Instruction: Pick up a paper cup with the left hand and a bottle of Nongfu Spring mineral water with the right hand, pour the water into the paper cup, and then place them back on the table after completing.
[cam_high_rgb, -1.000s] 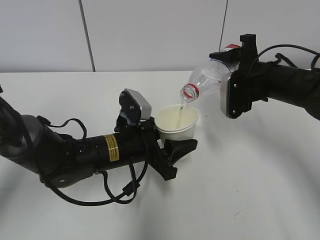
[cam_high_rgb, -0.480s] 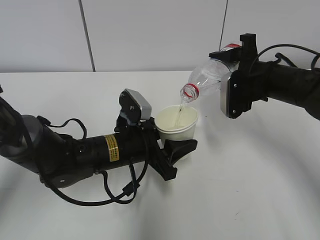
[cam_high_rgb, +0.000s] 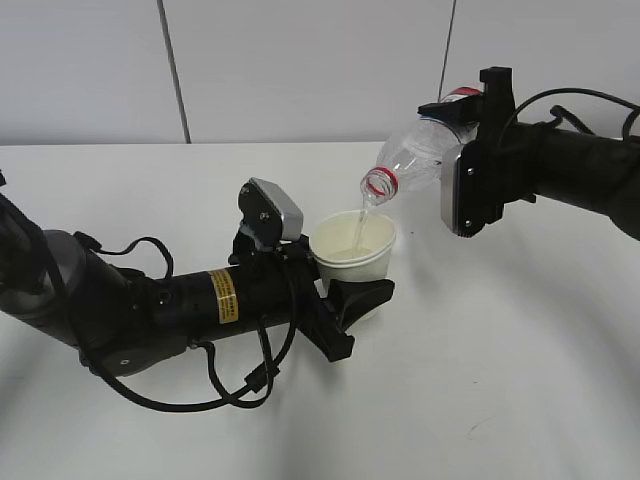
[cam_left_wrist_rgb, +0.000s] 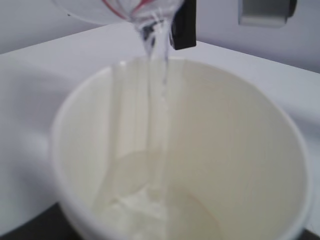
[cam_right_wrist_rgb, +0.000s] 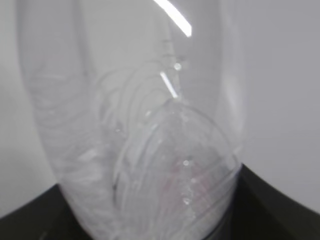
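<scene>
Your left tool (cam_high_rgb: 345, 290) is clamped around the paper cup (cam_high_rgb: 353, 249), its black prongs hugging the lower wall; the cup stands upright and is held a little above the white desk (cam_high_rgb: 500, 380), near the middle of the exterior view; the left arm (cam_high_rgb: 150, 300), the one with the yellow sticker (cam_high_rgb: 224, 296), lies low and reaches in from the left. Your right tool (cam_high_rgb: 478, 130) grips the clear bottle (cam_high_rgb: 415, 155) by its body, up and to the right of the cup; the bottle is tilted with its neck pointing down-left, the red ring at the open mouth (cam_high_rgb: 378, 184) just above the cup's far rim. A thin stream of water (cam_left_wrist_rgb: 157, 90) falls from the mouth into the cup; in the left wrist view you see it run down to a shallow pool at the cup's bottom (cam_left_wrist_rgb: 150, 205), with the cup's pale inside filling most of that view. The right wrist view shows you only the bottle's transparent ribbed wall (cam_right_wrist_rgb: 150, 150), blurred and close, with dark tool parts at the lower corners; a small dark scuff (cam_high_rgb: 478, 427) marks the desk toward the lower right.
</scene>
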